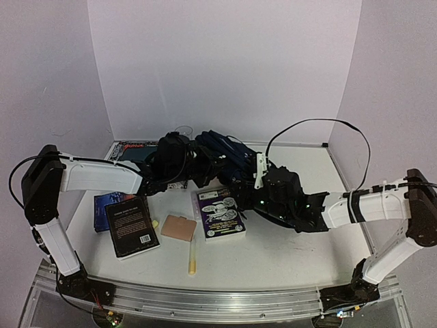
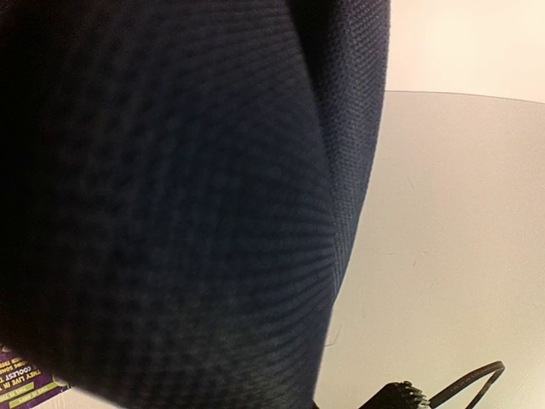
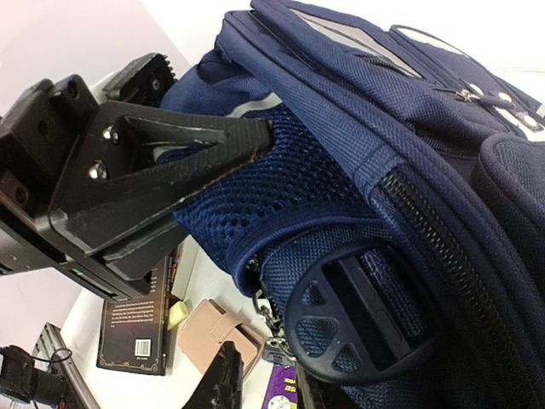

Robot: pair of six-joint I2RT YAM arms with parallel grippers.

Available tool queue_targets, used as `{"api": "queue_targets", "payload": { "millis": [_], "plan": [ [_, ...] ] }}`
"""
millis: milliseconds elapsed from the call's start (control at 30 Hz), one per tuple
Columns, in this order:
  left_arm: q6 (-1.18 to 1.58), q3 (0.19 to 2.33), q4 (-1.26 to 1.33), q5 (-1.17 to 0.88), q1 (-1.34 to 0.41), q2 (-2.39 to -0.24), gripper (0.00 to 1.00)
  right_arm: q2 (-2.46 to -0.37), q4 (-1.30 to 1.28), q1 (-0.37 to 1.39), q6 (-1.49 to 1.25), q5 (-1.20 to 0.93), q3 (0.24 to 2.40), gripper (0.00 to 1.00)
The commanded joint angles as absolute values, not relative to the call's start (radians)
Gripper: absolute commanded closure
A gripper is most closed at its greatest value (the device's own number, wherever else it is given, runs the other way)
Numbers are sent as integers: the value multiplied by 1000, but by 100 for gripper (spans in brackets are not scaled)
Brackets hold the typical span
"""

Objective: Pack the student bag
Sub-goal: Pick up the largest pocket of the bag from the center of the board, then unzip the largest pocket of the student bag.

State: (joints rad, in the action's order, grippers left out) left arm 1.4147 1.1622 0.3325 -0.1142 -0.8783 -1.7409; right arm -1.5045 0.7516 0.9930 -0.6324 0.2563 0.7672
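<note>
The navy student bag (image 1: 222, 158) lies at the back middle of the table, partly hidden by both arms. In the right wrist view the student bag (image 3: 400, 128) shows its zip, blue mesh and a round dark plastic buckle (image 3: 358, 319). My left gripper (image 1: 176, 164) is at the bag's left end; in the right wrist view its black fingers (image 3: 196, 149) meet on the bag's mesh edge. Navy fabric (image 2: 170, 213) fills the left wrist view and hides the fingers. My right gripper (image 3: 268, 392) is open below the buckle, a small chain hanging between its fingers.
A black book (image 1: 133, 225), a purple book (image 1: 220, 213), a tan wallet (image 1: 179, 227), a yellow pen (image 1: 192, 256) and a small yellow eraser (image 1: 155, 223) lie in front of the bag. Another book (image 1: 133, 149) lies at the back left. White walls close the back.
</note>
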Motion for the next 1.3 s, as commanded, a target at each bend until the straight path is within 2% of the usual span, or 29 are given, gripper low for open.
{"api": "queue_targets", "payload": {
  "millis": [0,100,367,700,1267],
  "plan": [
    [1419,1220,474,-149,-885,-1685,100,-1529,757,982,-667,367,807,74],
    [1416,1222,474,-150,-885,-1686,100,-1536,748,983,-666,373,823,75],
    [1407,1220,474,-146,-885,-1686,100,-1505,742,983,-647,337,794,100],
    [1353,1207,472,-151,-855,-1688,100,-1355,596,983,-609,283,710,100],
    [1147,1326,379,-428,-735,-1824,100,-962,-250,983,-606,217,759,100]
  ]
}}
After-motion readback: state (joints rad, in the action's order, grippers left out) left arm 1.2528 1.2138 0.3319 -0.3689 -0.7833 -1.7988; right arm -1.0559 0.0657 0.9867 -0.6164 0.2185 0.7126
